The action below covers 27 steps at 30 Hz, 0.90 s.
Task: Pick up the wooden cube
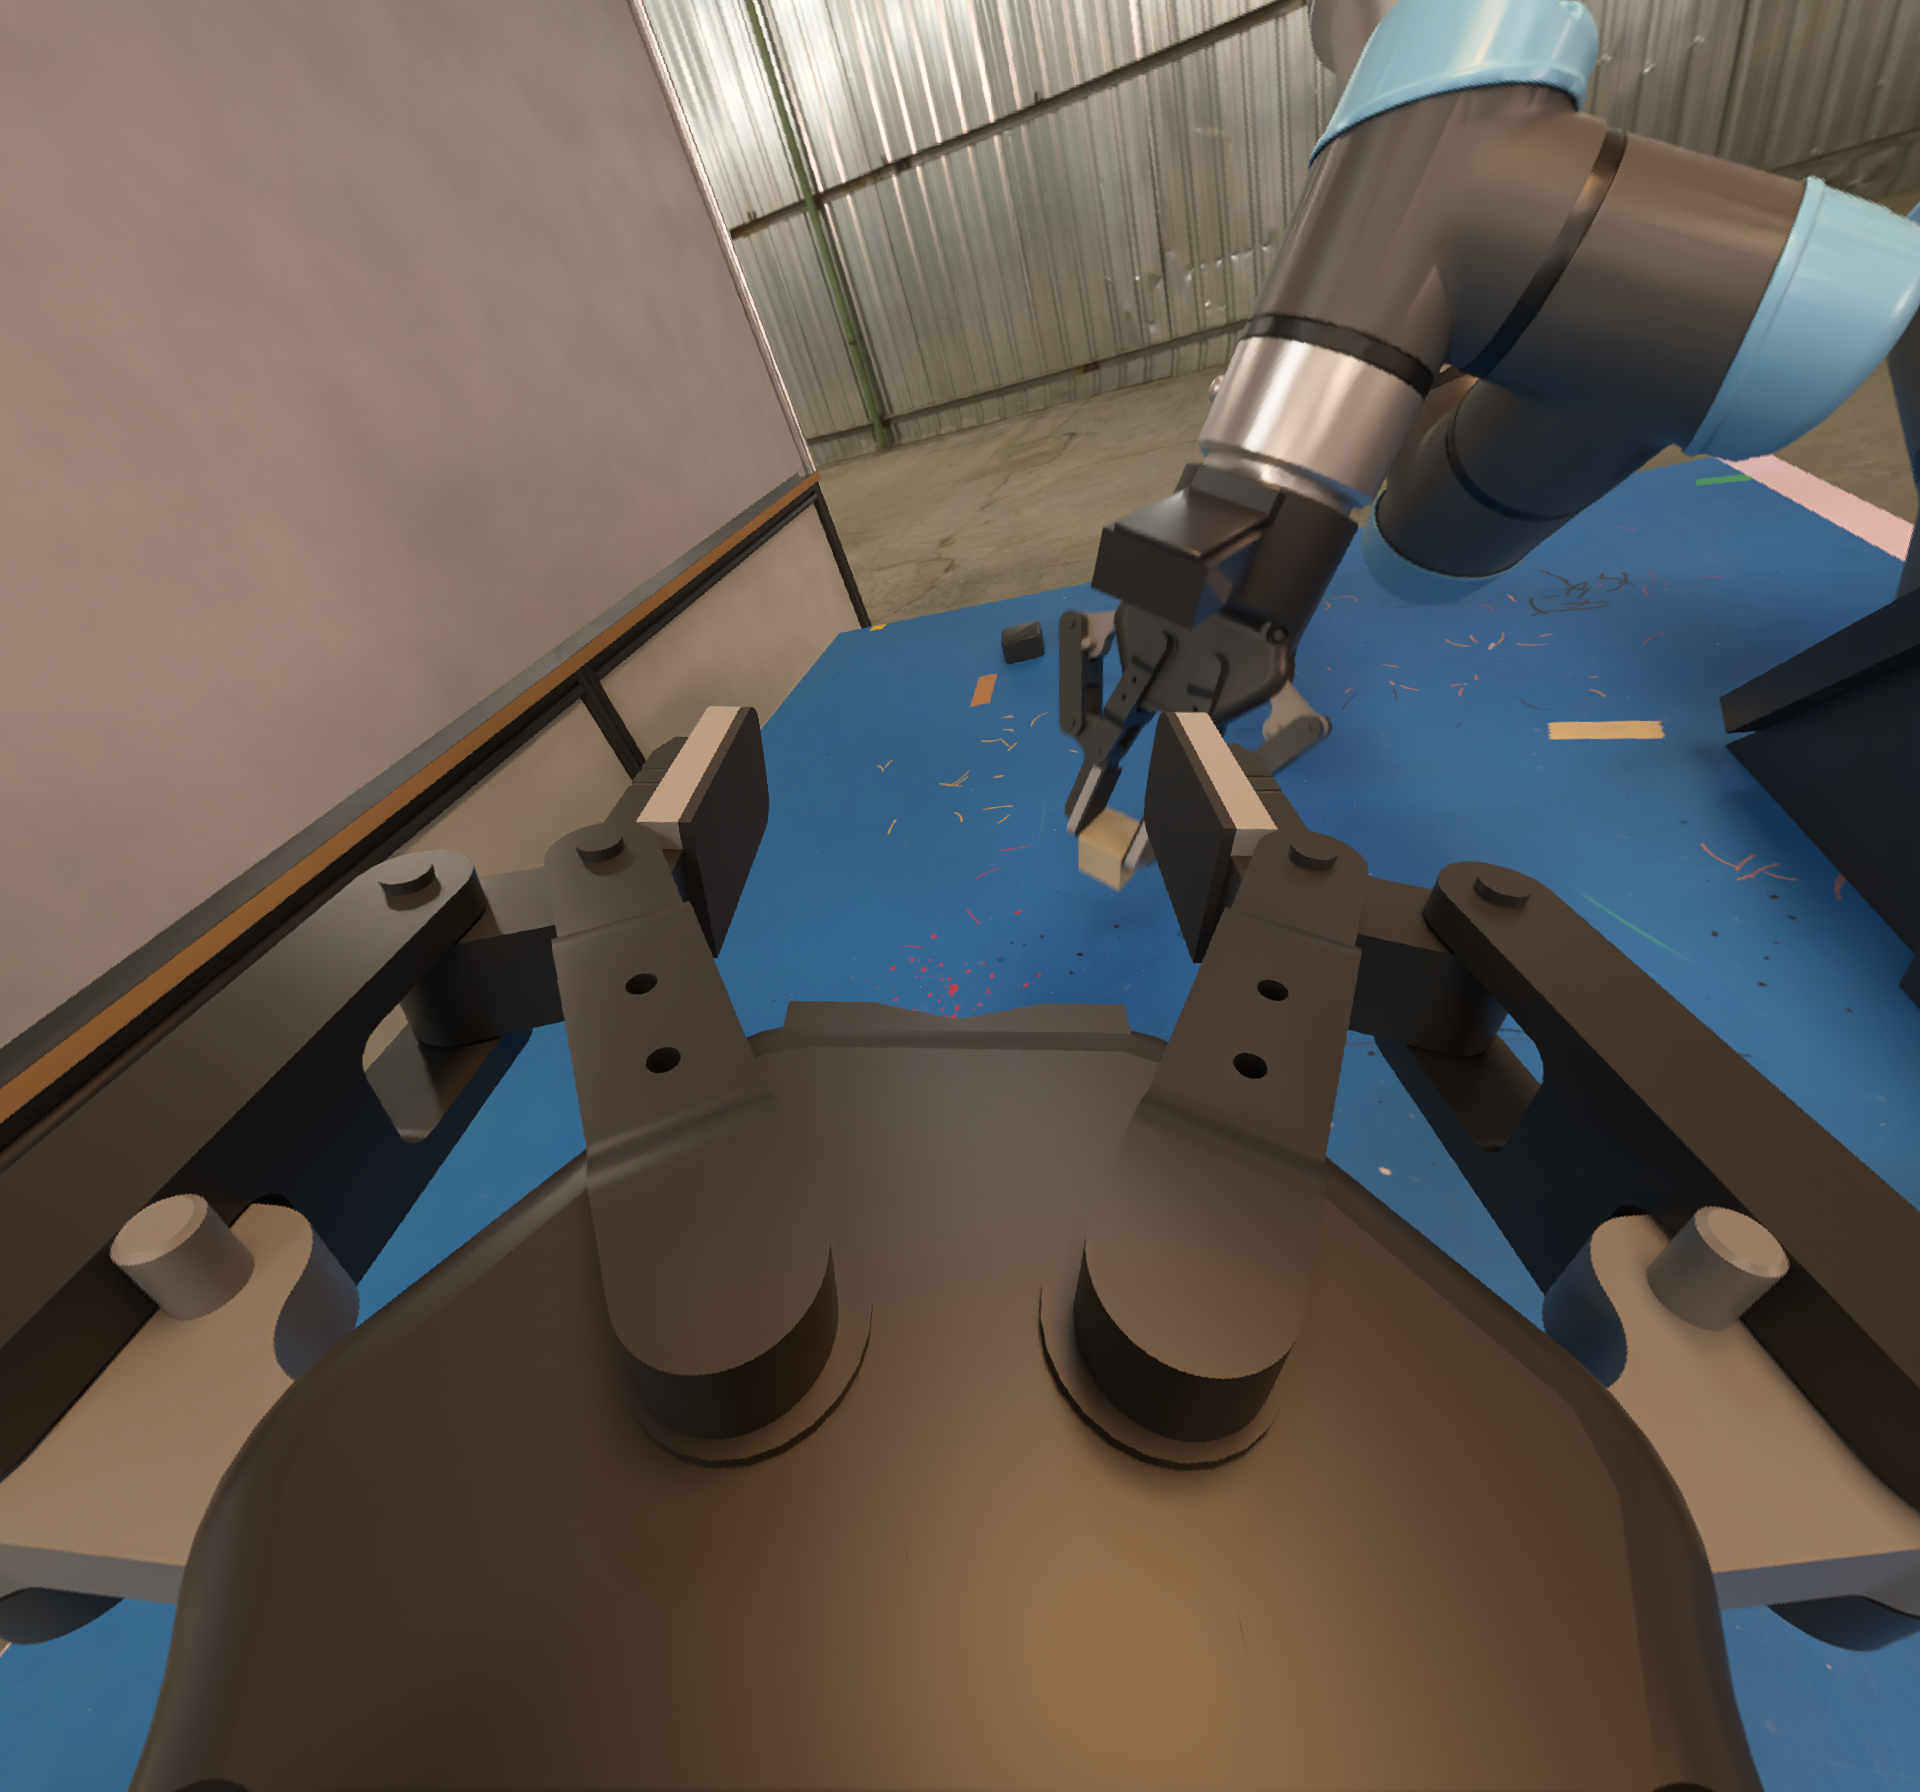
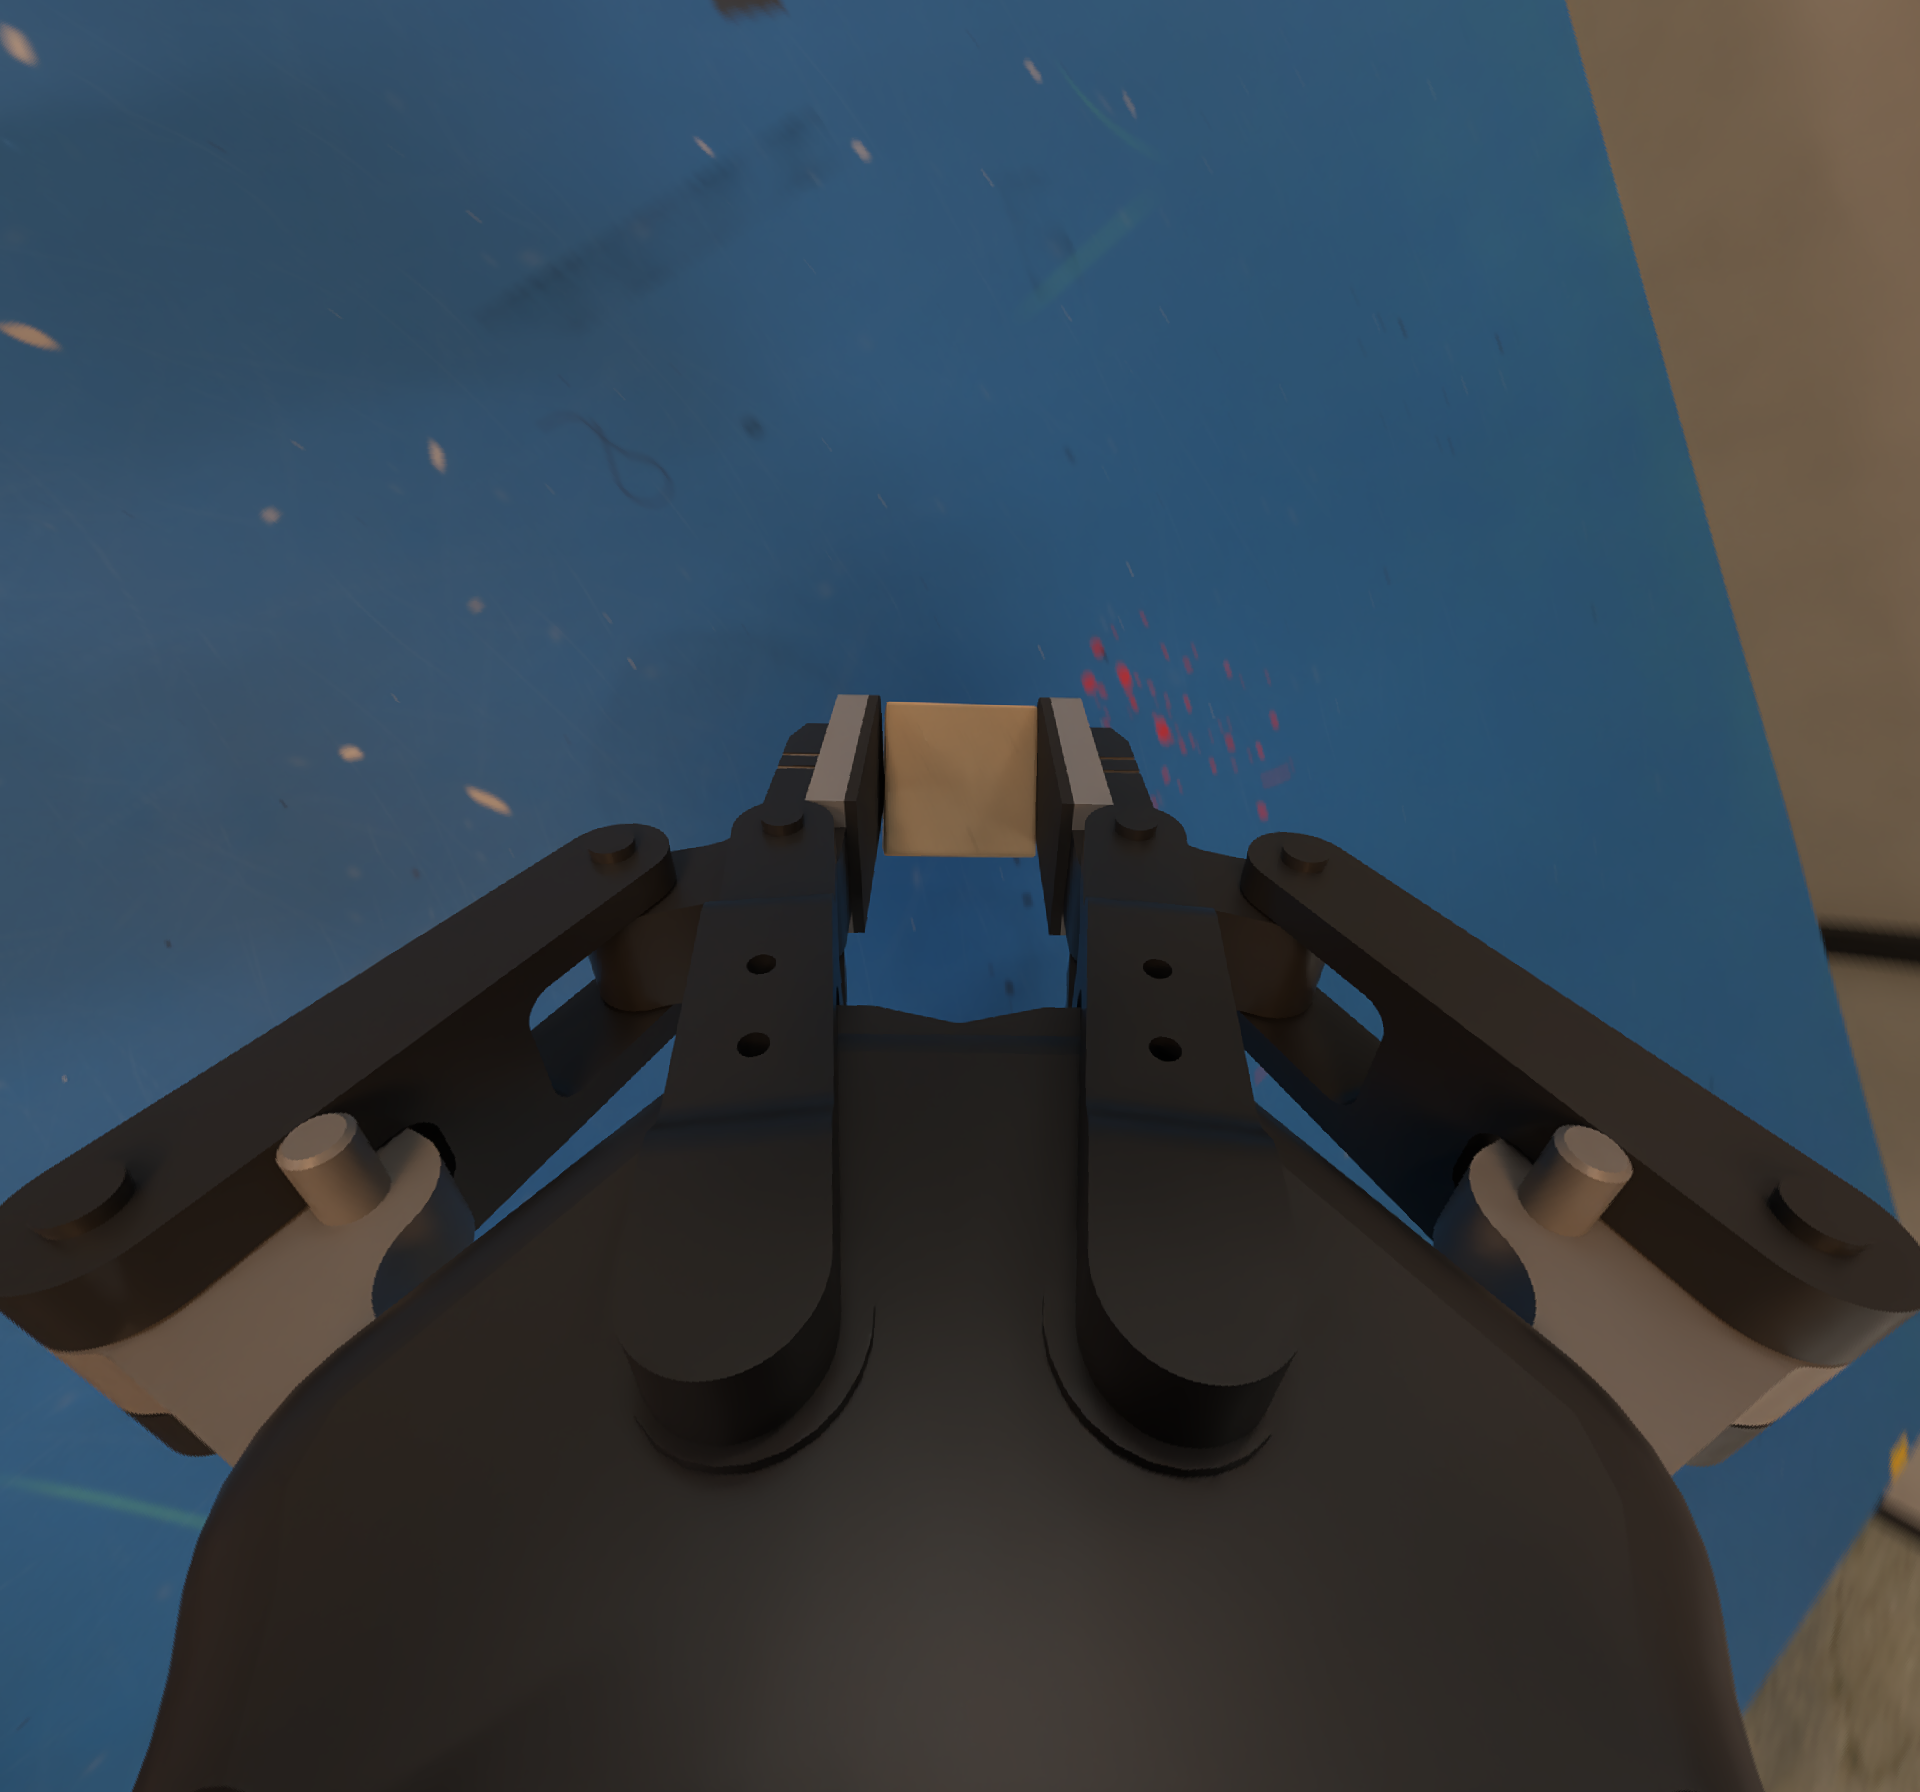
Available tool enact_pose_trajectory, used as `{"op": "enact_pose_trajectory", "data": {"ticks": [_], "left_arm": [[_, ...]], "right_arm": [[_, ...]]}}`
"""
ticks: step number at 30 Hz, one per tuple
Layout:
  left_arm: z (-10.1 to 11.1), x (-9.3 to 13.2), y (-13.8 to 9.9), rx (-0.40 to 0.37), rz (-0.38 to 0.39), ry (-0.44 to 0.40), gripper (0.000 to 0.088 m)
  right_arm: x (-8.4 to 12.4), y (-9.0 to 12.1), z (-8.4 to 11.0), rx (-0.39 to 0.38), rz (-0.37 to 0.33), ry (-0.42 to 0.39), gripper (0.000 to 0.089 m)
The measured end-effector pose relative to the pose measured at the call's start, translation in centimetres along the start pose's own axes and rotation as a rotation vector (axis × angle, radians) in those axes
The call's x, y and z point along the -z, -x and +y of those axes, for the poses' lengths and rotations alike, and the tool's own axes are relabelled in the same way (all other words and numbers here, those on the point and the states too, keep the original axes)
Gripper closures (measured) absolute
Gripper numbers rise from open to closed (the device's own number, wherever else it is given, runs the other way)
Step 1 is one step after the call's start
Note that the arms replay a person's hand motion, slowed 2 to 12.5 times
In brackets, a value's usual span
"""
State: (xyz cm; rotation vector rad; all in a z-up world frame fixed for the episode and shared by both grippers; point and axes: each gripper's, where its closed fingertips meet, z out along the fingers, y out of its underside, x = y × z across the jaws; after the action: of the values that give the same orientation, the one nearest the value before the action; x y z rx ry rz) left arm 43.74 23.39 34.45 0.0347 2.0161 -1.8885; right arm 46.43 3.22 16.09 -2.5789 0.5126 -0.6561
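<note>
The right gripper [image 2: 960, 781] pinches the wooden cube [image 2: 960, 779] between its two pads, one pressed to each side face, above the blue table [image 2: 727, 392] beside a scatter of red specks [image 2: 1174, 714]. From across the table, the left gripper [image 1: 951, 812] hangs with fingers spread wide and nothing between them, facing the cube [image 1: 1103, 847] in the other arm's grasp. A small dark block [image 1: 1022, 641] sits near the table's far edge.
</note>
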Motion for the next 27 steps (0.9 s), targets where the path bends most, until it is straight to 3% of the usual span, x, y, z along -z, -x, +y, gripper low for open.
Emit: {"op": "enact_pose_trajectory", "data": {"ticks": [4, 10, 19, 27], "left_arm": [[-0.2, 0.2, 0.0, 0.001, 0.001, -0.008, 0.0234], [-0.3, 0.3, 0.0, 0.003, 0.003, -0.015, 0.0236], [-0.1, -0.1, -0.1, 0.008, 0.007, -0.005, 0.0237], [0.3, -0.6, -0.2, 0.006, 0.012, 0.015, 0.0233]], "right_arm": [[2.6, -2.2, 4.8, -0.144, 0.065, 0.087, 0.063], [3.9, -3.1, 11.4, -0.335, 0.054, 0.215, 0.063], [1.7, -3.8, 18.1, -0.554, -0.039, 0.387, 0.063], [-0.5, -3.0, 23.1, -0.652, -0.142, 0.587, 0.0629]]}}
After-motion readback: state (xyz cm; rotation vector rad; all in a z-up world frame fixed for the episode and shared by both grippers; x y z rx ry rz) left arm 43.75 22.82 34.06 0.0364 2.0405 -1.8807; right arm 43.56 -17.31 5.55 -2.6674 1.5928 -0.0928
